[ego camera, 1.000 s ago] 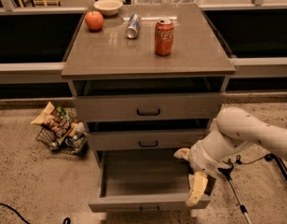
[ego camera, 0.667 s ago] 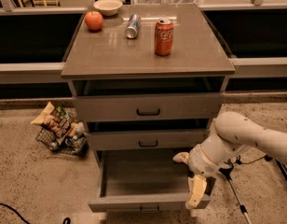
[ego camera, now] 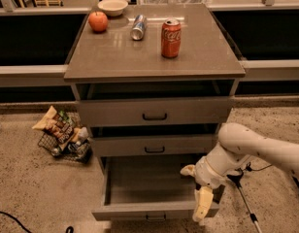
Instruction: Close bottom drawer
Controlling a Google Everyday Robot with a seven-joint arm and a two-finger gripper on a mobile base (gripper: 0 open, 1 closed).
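The bottom drawer [ego camera: 149,182] is pulled well out of the cabinet [ego camera: 140,57], toward the lower edge of the frame. Its wide shallow tray lies open to view, and nothing shows inside. Its flat front sits at the very bottom of the picture, where the black handle [ego camera: 155,218] is fully in view.

The gripper [ego camera: 194,193] hangs over the drawer's right front corner, at the lower right of centre. Its two yellowish fingers [ego camera: 203,205] stand apart (one points down across the right end of the drawer front, the other sticks out leftward over the tray), and it has hold of nothing. Whether the lower finger touches the front cannot be told. The white arm [ego camera: 258,152] runs from the gripper up and off to the right edge.

Just above, the middle drawer [ego camera: 154,144] stands slightly out, with a dark gap over it. The top drawer [ego camera: 154,111] also stands a little out.

On the cabinet top a red can [ego camera: 171,38] stands upright right of centre. A silver can [ego camera: 138,27] lies on its side behind it to the left, with an apple [ego camera: 98,21] further left and a pale bowl [ego camera: 113,6] at the back edge.

On the speckled floor at the left, a wire basket [ego camera: 62,142] of snack bags lies beside the cabinet. A thin stand [ego camera: 244,203] slants down at the lower right, under the arm.
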